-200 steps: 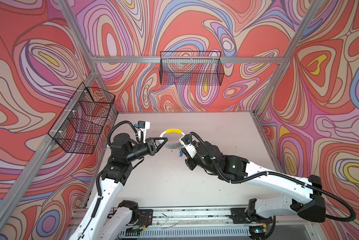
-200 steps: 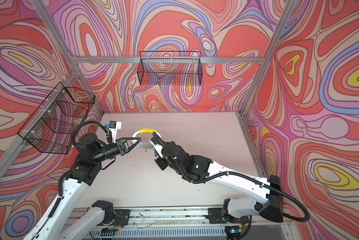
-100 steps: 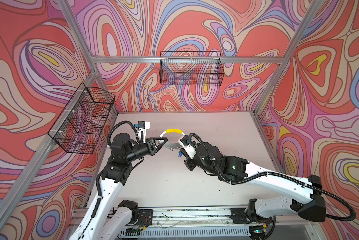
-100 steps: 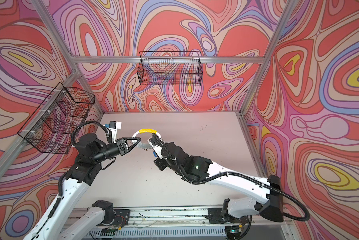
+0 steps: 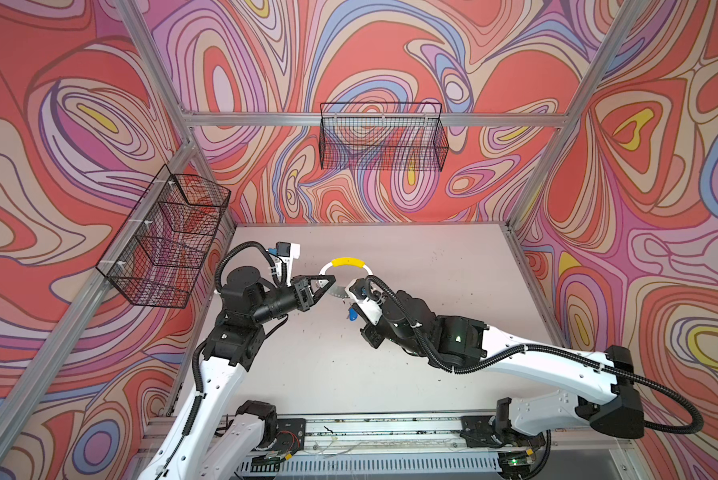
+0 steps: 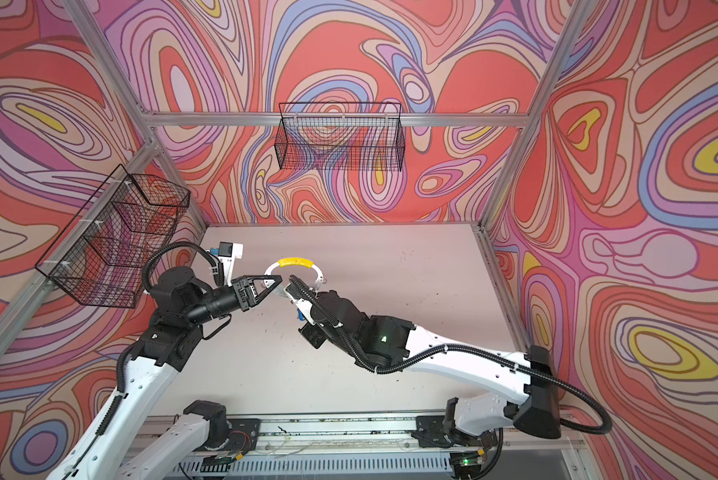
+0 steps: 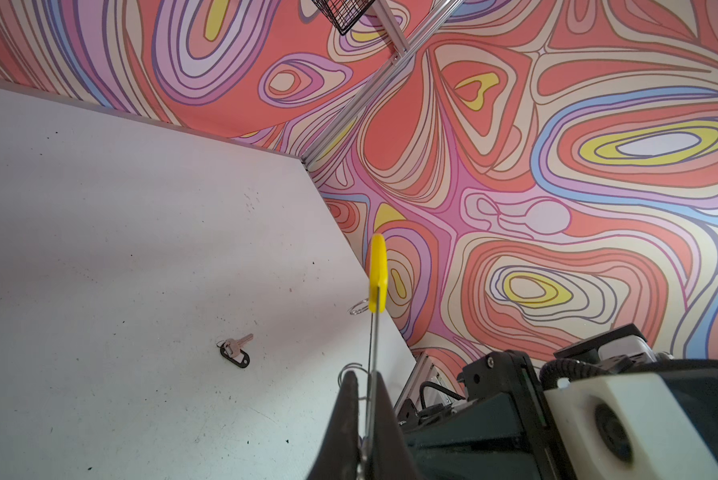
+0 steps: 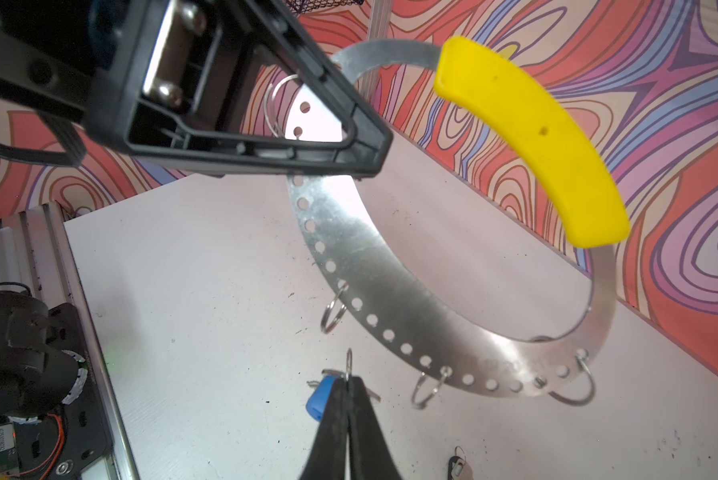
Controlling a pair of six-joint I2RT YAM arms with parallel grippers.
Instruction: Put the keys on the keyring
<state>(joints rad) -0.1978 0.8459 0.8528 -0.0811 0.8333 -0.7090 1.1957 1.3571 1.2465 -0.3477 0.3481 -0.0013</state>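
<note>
Both arms meet over the middle of the table (image 5: 432, 340), seen in both top views.

**Left arm.** My left arm rises from the front rail, bends at the elbow and runs its forearm nearly level toward the centre. My left pincer (image 5: 331, 281) is clamped on the rim of the keyring (image 5: 365, 271). In the left wrist view the flat metal stands edge-on, pinched between the two fingers (image 7: 384, 399). The keyring is held clear of the table, with its yellow sleeve (image 6: 295, 262) on the arc nearest the back wall. Several wire loops (image 8: 334, 313) hang from its perforated rim.

**Right arm.** My right arm lies low and long from the right end of the rail, its wrist turned in toward the keyring's near arc. My right pincer (image 8: 349, 384) is closed, nipping the small split ring of the blue-tagged key (image 8: 317, 399). The blue tag hangs to one side of the fingertips. This key sits just beside the keyring's perforated edge, near one wire loop; I cannot tell whether they touch.

**Remaining key.** The black-tagged key (image 7: 235, 352) lies flat on the table, apart from both pincers.
</note>
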